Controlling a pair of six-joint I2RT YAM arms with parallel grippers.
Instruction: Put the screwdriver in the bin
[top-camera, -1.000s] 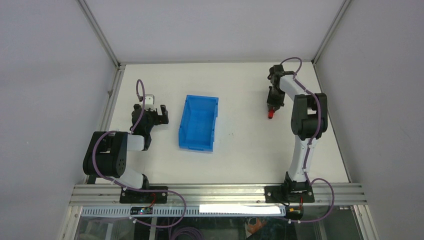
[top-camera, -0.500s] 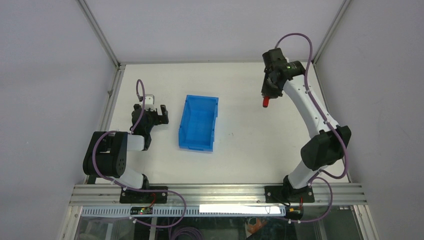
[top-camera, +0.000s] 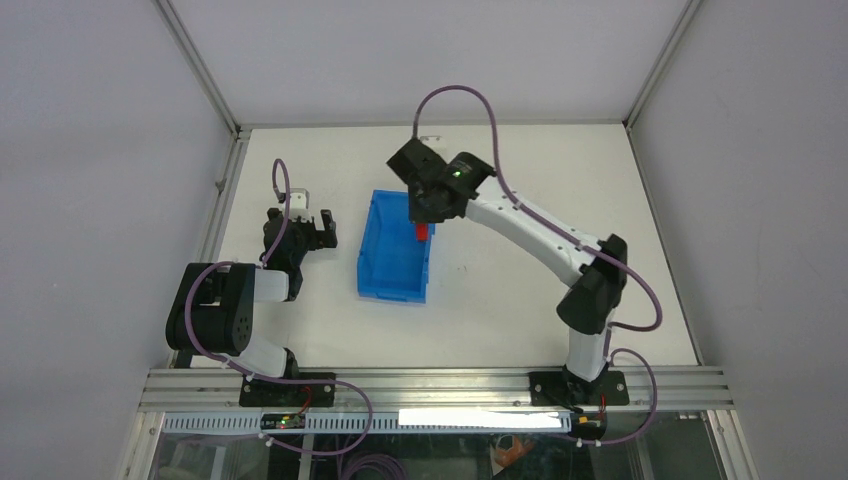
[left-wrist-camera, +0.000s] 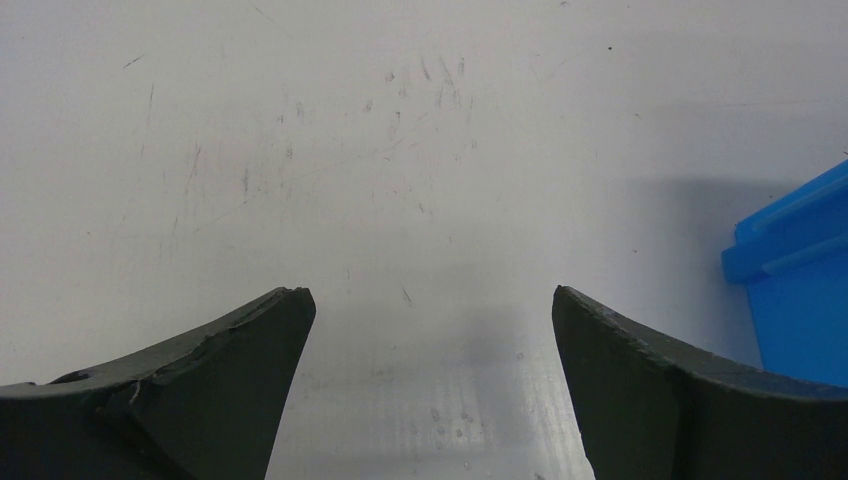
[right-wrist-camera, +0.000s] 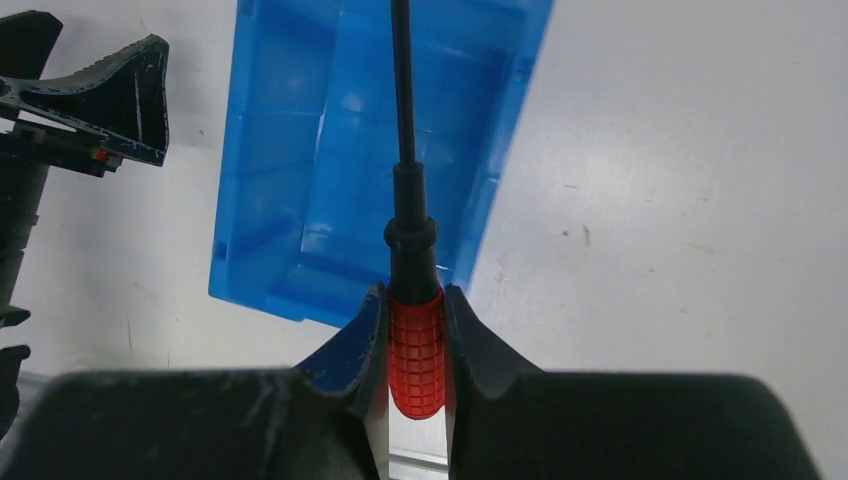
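Observation:
The blue bin (top-camera: 395, 250) sits on the table left of centre. My right gripper (top-camera: 424, 222) is shut on the screwdriver (top-camera: 422, 232) and holds it in the air over the bin's right wall. In the right wrist view the red handle (right-wrist-camera: 415, 355) is clamped between the fingers and the black shaft (right-wrist-camera: 403, 90) points out over the bin's inside (right-wrist-camera: 340, 170). My left gripper (top-camera: 318, 230) is open and empty just left of the bin, low over the table. The left wrist view shows its fingertips (left-wrist-camera: 285, 325) spread wide and a corner of the bin (left-wrist-camera: 800, 290).
The white table (top-camera: 520, 290) is ringed by an aluminium frame with white walls behind and at both sides. The right arm reaches diagonally across the table from its base at the near right. The left gripper also shows in the right wrist view (right-wrist-camera: 110, 100).
My right arm has swung from the far right of the table leftwards to above the bin, carrying the screwdriver. The left arm has not moved.

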